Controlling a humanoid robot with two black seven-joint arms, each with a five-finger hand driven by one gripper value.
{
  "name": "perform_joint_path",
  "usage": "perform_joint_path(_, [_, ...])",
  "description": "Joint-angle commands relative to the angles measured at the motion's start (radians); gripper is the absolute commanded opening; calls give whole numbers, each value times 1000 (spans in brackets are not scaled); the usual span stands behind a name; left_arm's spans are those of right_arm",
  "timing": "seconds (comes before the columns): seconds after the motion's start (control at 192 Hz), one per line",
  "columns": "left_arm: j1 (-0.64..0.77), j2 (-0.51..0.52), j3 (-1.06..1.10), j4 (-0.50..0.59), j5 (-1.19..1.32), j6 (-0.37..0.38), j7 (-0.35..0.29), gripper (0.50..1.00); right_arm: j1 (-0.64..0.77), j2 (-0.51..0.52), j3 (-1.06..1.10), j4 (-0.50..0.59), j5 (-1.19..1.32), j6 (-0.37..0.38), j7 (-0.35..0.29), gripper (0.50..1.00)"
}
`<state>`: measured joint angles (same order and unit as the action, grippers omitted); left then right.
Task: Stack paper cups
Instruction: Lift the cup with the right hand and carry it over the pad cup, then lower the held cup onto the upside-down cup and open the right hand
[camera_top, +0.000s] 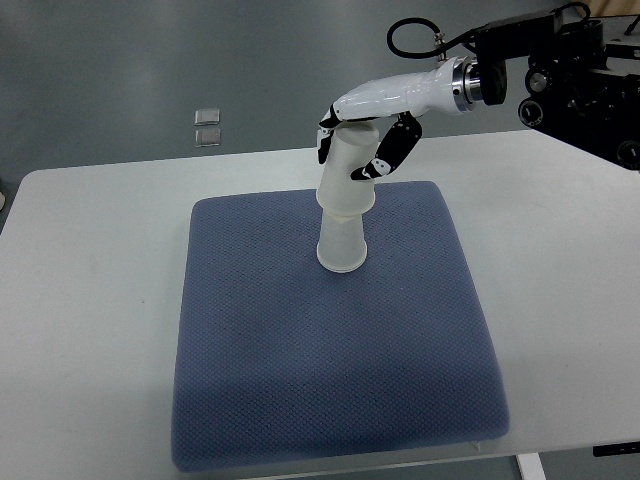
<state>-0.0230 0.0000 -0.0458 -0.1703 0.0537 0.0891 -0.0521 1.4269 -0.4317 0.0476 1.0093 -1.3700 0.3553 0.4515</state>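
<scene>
White paper cup (347, 172), upside down, sits clamped in my right hand (372, 140), fingers curled round its narrow end so its wide mouth sleeves over the lower cup (341, 245) standing inverted on the blue mat (300, 380), toward twelve o'clock.

The right hand (372, 140) has a shiny white shell, like smooth plastic, with black fingers. The cups (345, 200) it holds look like matt, pale paper. Below them, the blue mat (330, 370) looks like bumpy cloth.
</scene>
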Motion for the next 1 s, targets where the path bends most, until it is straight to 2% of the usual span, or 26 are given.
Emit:
perform_joint_path(0.0, [-1,0,1,0,0,0,0,1000,-16,14,-2,-3,-3,-6,-4,652])
perform_joint_path(0.756, [0,0,1,0,0,0,0,1000,-51,48,-2,-37,-17,-52,-7,652])
perform_joint_path(0.996, [0,0,0,0,0,0,0,1000,-19,48,0,-38,-14,-39,-7,654])
